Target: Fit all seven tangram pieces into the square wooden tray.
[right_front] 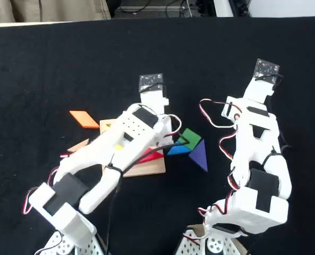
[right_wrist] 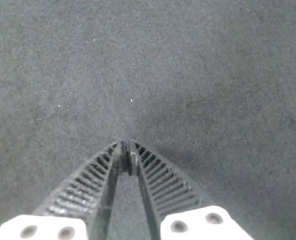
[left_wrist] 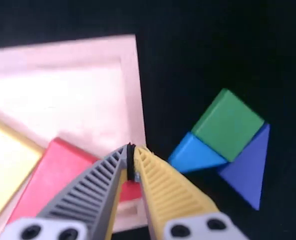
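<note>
The square wooden tray [left_wrist: 130, 75] holds a red piece [left_wrist: 53, 172] and a yellow piece [left_wrist: 5, 170] side by side. My left gripper [left_wrist: 131, 161] is shut with nothing between its fingers, its tips just over the red piece's edge near the tray's rim. Outside the tray, on the black cloth, a green square [left_wrist: 227, 124], a light blue triangle [left_wrist: 195, 156] and a dark blue triangle [left_wrist: 247, 167] lie touching each other. In the high view the left arm [right_front: 130, 133] covers most of the tray [right_front: 149, 168]. My right gripper [right_wrist: 127, 159] is shut and empty above bare cloth.
An orange parallelogram [right_front: 84, 118] and a pale orange piece [right_front: 78, 145] lie on the cloth on the tray's far side from the green square [right_front: 192, 136]. The right arm [right_front: 258, 154] stands folded up apart from the pieces. The black cloth spreads wide around them.
</note>
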`<state>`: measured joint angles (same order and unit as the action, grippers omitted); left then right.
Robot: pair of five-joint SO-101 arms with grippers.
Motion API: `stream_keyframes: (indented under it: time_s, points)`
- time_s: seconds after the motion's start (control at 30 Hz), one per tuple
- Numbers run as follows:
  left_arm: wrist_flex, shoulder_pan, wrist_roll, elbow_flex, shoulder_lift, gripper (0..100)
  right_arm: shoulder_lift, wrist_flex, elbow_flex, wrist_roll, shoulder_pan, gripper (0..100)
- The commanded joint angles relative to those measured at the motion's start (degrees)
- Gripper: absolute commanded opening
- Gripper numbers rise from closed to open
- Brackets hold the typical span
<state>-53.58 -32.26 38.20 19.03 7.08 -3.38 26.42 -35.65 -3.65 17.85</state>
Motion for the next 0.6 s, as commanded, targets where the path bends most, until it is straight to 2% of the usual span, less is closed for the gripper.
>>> stream_keyframes:
  time_s: [0.0, 0.17, 0.43, 0.57]
  points:
    - [3.2, -0.1, -0.2, 0.7, 2.6, 3, 0.3, -0.8, 4.0, -0.4, -1.5, 1.3]
    - [-2.8, -1.4, -0.3, 0.5, 4.1, 3, 0.3, -0.8, 4.0, -0.4, -1.5, 1.4]
    - [-21.2, -1.8, -0.4, -10.3, 4.1, 3, 0.3, -0.8, 4.0, -0.4, -1.5, 1.4]
    - [-23.1, -1.5, -0.4, -14.7, 4.1, 3, 0.3, -0.8, 4.0, -0.4, -1.5, 1.4]
